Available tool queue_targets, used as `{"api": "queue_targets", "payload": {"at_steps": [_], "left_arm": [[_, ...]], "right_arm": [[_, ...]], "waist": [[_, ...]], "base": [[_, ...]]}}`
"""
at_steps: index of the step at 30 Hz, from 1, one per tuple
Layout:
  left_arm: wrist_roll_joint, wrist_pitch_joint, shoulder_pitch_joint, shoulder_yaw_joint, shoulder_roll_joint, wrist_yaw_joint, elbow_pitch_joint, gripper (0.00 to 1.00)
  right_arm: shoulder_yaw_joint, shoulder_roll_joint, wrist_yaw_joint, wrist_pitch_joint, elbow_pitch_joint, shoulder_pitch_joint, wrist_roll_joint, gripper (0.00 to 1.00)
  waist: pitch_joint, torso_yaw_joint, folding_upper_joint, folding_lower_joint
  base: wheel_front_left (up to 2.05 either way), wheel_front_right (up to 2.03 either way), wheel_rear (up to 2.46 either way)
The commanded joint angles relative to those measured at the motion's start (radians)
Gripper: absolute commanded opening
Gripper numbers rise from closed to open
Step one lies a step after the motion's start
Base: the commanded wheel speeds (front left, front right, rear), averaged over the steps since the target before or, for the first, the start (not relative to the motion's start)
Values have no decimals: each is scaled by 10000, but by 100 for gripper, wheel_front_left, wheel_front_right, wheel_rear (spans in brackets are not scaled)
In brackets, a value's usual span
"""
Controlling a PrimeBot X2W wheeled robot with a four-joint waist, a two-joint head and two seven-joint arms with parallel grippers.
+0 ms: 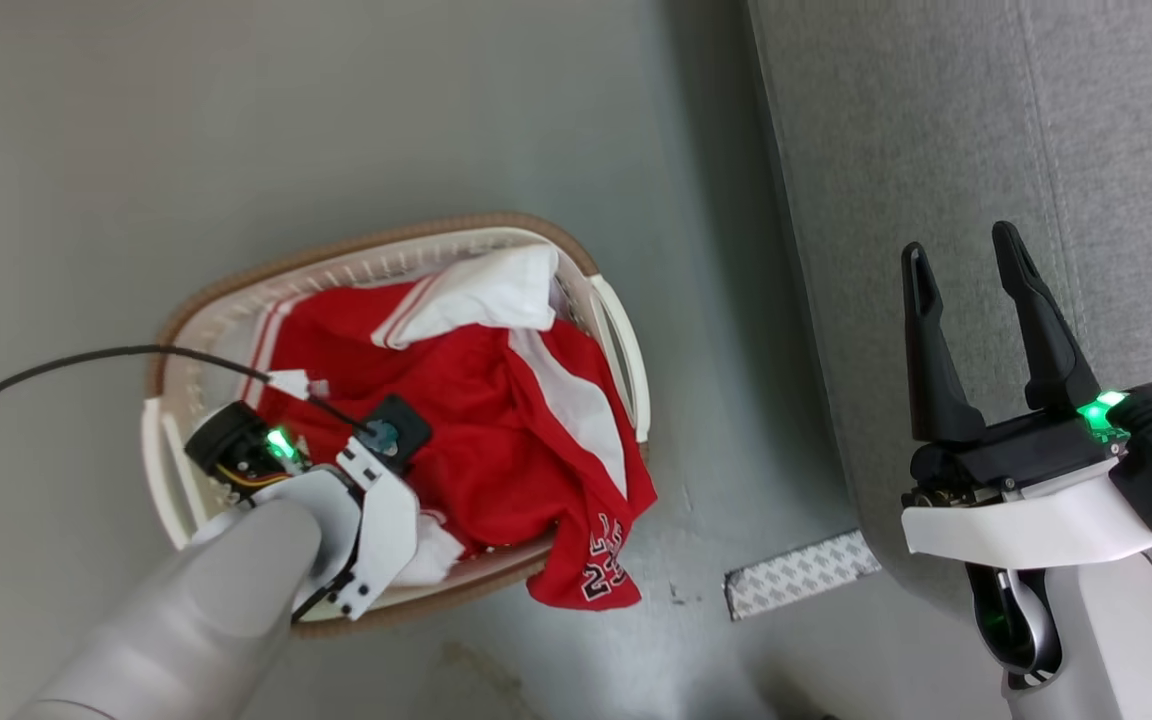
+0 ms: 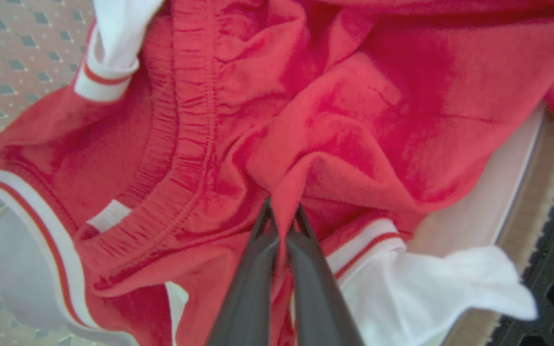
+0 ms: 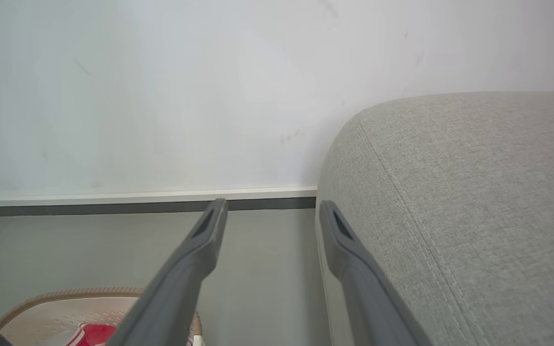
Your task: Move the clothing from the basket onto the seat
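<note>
Lower left: the left claw is pinched tight on a fold of the red clothing. The clothing is heaped in the basket at centre left, one piece hanging over the rim. Right: no clothing lies on the visible part of the seat. The right claw is wide open and empty. Judgement: first lift pending; all garments remain to be moved.

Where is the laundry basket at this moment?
In the head view the basket stands on the floor at the left, below the left gripper, and the grey seat is to its right.
</note>
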Motion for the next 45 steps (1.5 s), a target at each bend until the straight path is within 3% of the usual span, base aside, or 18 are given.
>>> {"api": "queue_targets", "payload": {"at_steps": [1, 10, 19, 33, 45], "left_arm": [[-235, -248, 102, 110, -50, 24, 33, 0], [-1144, -2122, 1115, 871, -674, 375, -110, 0], [-1893, -2820, 2372, 1524, -762, 864, -1234, 0], [-2640, -2877, 4295, 2499, 198, 2100, -4839, 0], [-2697, -1841, 4698, 2770, 1333, 3168, -7892, 0]], "right_arm": [[-49, -30, -21, 5, 53, -50, -48, 100], [-233, -36, -21, 5, 541, 650, -356, 100], [-432, -36, -21, 6, 1068, 1870, -754, 100], [-681, -35, -21, 7, 1474, 3293, -1433, 100], [274, -30, -21, 7, 909, 3300, -1880, 100]], "waist": [[-326, 167, 0, -1], [-2583, 795, 0, -1], [-4890, 1376, 0, -1], [-7311, 1948, 0, -1], [-7839, 2128, 0, -1]], "base": [[0, 0, 0], [0, 0, 0], [0, 0, 0], [0, 0, 0], [0, 0, 0]]}}
